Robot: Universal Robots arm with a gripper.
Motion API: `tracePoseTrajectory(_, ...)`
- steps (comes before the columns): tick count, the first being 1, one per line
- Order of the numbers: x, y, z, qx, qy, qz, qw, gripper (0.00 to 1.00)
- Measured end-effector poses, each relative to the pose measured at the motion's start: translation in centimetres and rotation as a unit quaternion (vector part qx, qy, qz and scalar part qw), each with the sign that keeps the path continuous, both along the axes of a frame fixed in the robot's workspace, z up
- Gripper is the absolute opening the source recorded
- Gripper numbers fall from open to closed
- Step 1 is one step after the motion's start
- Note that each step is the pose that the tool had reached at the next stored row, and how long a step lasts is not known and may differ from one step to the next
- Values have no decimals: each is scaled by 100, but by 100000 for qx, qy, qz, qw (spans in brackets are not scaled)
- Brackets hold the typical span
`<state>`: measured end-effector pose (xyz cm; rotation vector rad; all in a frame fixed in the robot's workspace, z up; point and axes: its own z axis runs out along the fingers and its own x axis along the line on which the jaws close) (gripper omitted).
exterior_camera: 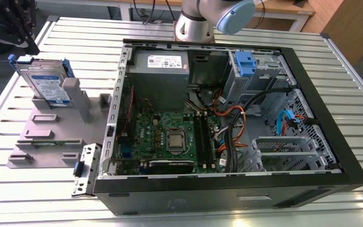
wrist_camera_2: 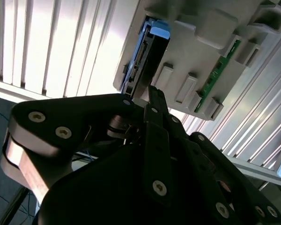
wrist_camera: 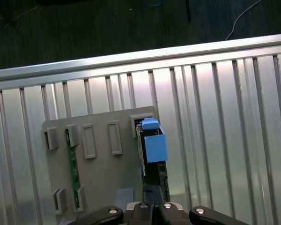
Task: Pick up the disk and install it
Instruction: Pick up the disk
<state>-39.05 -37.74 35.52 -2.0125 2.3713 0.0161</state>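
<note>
The disk (exterior_camera: 46, 85), a silver drive with a blue-and-white label in a blue carrier, stands on edge in a slot of the grey holder (exterior_camera: 55, 142) on the slatted table, at the exterior view's left of the open computer case (exterior_camera: 332, 156). In both wrist views I look along my gripper at the disk's edge (wrist_camera_2: 147, 51) and its blue end tab (wrist_camera: 154, 145). My gripper (wrist_camera_2: 150, 91) (wrist_camera: 154, 204) hovers just off the disk's near end, fingers together with nothing between them.
The case lies open with its motherboard (exterior_camera: 168, 137), a grey power supply (exterior_camera: 159, 71) and a drive bay holding a blue clip (exterior_camera: 245, 64). A green circuit strip (wrist_camera: 72, 168) sits in the holder. The table edge (wrist_camera: 131, 58) is close to the left of the holder.
</note>
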Motion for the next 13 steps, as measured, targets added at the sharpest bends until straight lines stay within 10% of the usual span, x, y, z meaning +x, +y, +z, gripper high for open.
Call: tracePoseTrajectory(13,-7,18,-94,21,-3,-1571,99988,11)
